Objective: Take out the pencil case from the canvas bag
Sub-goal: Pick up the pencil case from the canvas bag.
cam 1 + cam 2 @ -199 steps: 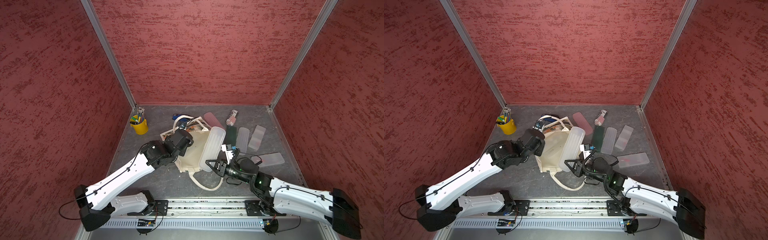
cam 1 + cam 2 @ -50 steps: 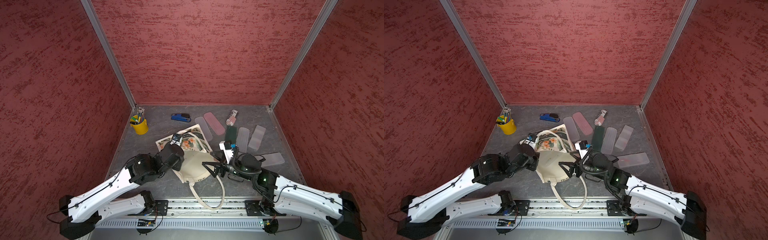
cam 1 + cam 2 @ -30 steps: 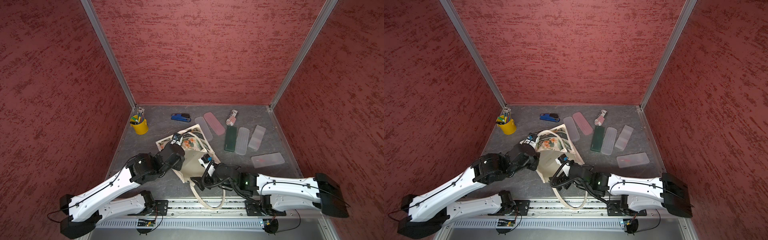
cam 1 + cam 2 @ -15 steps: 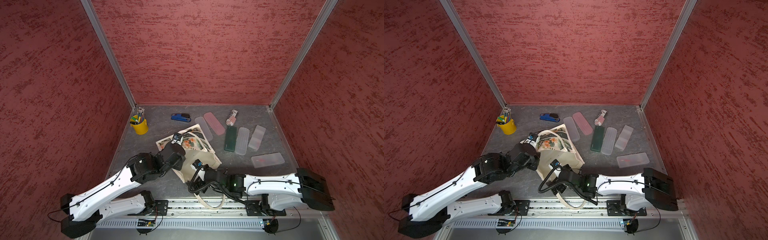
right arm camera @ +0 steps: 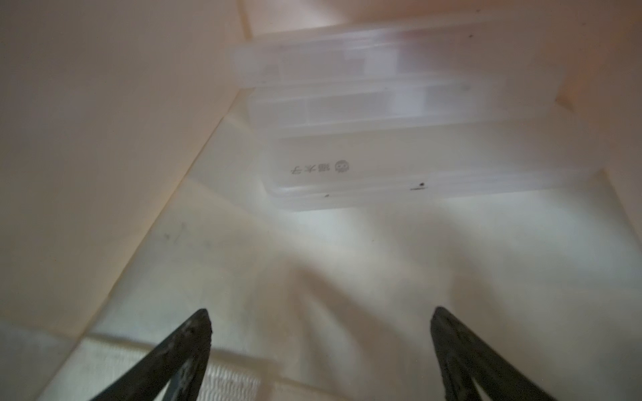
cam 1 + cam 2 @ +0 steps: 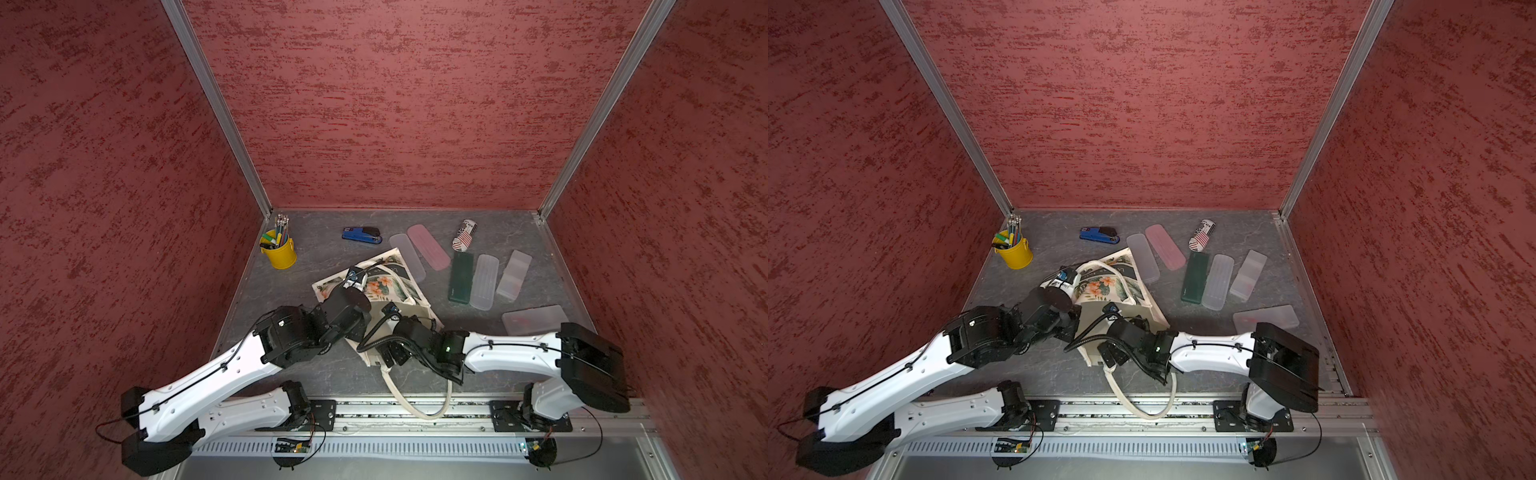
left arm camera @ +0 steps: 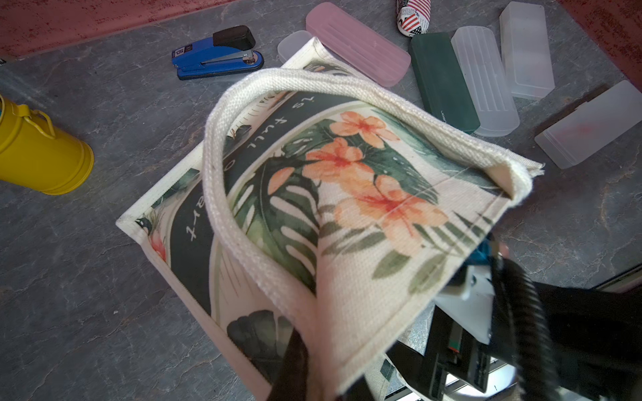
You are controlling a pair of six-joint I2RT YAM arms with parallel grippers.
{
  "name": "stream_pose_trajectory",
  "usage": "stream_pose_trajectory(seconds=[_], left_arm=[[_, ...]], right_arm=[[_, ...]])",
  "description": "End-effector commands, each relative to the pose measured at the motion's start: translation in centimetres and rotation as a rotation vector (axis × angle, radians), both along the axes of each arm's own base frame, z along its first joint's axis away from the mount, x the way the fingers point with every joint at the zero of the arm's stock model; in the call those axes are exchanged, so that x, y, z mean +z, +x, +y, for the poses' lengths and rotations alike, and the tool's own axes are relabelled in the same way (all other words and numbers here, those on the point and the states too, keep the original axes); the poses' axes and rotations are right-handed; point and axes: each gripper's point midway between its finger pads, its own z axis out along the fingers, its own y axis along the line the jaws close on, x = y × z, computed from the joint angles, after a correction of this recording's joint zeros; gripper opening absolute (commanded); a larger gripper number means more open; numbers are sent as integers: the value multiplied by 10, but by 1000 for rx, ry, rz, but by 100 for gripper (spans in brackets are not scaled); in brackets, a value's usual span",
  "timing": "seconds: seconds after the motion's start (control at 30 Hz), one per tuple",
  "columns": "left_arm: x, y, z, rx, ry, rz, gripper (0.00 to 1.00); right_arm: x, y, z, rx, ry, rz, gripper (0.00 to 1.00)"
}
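Note:
The canvas bag (image 6: 386, 286) lies on its side on the grey floor, flower print up, in both top views (image 6: 1104, 286). My left gripper (image 7: 323, 378) is shut on the bag's upper rim near the mouth and holds that flap (image 7: 347, 243) raised. One cream handle (image 7: 222, 194) arches over the print. The other handle (image 6: 415, 399) trails over the front rail. My right gripper (image 5: 320, 312) is open at the bag's mouth, nothing between its fingers. Deep inside, against the far end, lies a frosted translucent pencil case (image 5: 399, 156) with small printed characters, well beyond the fingertips.
A yellow pot of pens (image 6: 279, 249) stands at the back left and a blue stapler (image 6: 362, 235) lies behind the bag. Right of the bag lie several loose cases: pink (image 6: 428, 247), dark green (image 6: 461, 277), frosted (image 6: 484, 281). A striped pouch (image 6: 464, 235) lies at the back.
My right arm has swung left along the front, bringing its open gripper to the bag's mouth. The left gripper has kept its hold on the rim while shifting a little towards the front.

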Motion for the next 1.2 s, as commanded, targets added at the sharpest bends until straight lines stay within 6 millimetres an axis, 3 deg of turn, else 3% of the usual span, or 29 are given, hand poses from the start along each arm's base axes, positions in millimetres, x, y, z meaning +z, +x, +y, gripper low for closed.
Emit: stream_pose_trajectory(seconds=[0.0,0.23,0.4,0.7,0.87,1.17], left_arm=[[16,0,-11,-23,-69,-29,0],[13,1,-14,-30,-70,-26,0],[13,0,-16,-38,-69,-24,0],[11,-4,-12,-38,-74,-21,0],[13,-6,-11,-37,-85,-22,0],[10,-8,-11,-37,-84,-23,0]], right_arm=[[-4,19,-4,-127,-11,60,99],[-5,37,19,-293,318,304,95],[8,47,20,-413,585,385,88],[13,52,12,-532,855,493,82],[6,54,13,-576,912,542,73],[-27,45,29,-591,912,692,71]])
